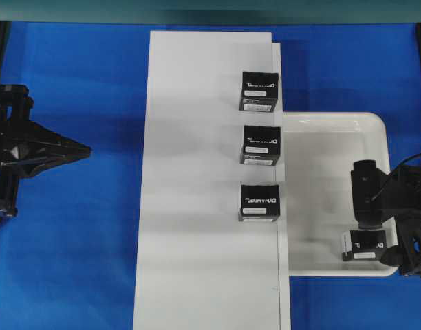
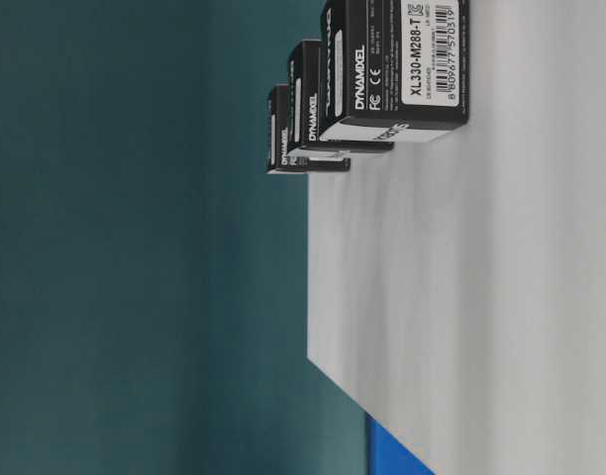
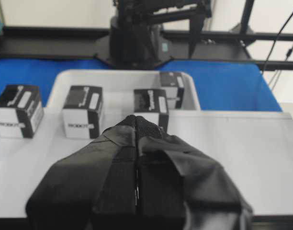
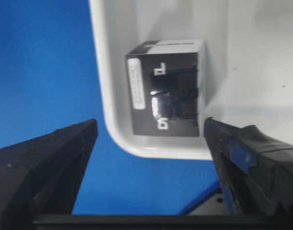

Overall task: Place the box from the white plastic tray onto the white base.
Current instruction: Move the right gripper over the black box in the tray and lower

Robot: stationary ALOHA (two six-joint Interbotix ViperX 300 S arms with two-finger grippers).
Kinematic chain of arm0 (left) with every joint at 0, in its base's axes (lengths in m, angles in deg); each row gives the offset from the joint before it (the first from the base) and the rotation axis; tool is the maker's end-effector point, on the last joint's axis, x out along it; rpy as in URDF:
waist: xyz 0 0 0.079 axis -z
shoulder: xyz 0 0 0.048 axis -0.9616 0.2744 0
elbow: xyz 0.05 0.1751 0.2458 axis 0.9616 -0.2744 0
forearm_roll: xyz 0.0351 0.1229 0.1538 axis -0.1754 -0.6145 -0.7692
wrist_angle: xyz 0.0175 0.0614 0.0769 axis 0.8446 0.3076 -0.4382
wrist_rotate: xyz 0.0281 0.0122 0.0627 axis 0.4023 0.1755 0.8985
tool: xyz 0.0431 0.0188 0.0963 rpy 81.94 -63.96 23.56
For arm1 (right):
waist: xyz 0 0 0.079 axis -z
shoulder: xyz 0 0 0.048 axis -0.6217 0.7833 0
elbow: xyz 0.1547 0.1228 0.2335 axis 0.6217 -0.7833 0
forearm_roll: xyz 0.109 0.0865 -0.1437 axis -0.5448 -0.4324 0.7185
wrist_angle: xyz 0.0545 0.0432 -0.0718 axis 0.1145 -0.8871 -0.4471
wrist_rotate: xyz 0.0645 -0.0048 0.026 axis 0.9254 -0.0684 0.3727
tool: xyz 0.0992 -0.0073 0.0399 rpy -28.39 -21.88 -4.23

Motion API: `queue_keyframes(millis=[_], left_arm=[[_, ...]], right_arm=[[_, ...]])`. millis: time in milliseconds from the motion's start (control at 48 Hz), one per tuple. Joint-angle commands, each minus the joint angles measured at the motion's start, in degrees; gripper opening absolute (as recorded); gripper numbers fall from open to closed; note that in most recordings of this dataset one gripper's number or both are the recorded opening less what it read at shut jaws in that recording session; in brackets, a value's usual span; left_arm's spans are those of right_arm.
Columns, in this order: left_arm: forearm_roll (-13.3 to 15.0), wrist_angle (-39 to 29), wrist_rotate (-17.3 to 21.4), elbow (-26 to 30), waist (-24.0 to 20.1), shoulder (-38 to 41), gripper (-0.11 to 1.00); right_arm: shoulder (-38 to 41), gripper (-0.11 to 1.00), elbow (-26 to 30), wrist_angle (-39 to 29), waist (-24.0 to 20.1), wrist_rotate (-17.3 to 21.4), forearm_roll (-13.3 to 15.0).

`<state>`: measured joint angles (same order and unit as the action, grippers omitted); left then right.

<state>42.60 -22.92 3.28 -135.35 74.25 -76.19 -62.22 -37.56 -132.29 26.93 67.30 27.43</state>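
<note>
- Black box sits in the white plastic tray, in its near right corner.
- My right gripper, jaws spread wide and empty, hangs just short of it, far nearer than the left gripper, whose jaws are pressed together.
- White base lies beside the tray.

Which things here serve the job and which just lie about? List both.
Job: small black box in the glossy white rimmed tray; long flat matte white base; open right gripper.
Lying about: three black logo boxes on the base; shut left gripper.
</note>
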Motion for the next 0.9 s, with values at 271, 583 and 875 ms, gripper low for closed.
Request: queue_keyframes(millis=[271, 583, 875], left_arm=[[-0.18, 0.35, -0.09, 1.67, -0.09, 0.88, -0.07], [-0.18, 0.35, -0.09, 1.67, -0.09, 1.32, -0.07], [-0.18, 0.35, 0.0, 1.67, -0.09, 1.32, -0.07]], right_arm=[[5.71, 1.0, -2.02, 6.94, -0.18, 0.09, 0.53], [9.05, 1.0, -2.2, 8.09, -1.49, 0.0, 0.53], [11.16, 1.0, -3.69, 10.63, -1.67, -0.09, 0.53]])
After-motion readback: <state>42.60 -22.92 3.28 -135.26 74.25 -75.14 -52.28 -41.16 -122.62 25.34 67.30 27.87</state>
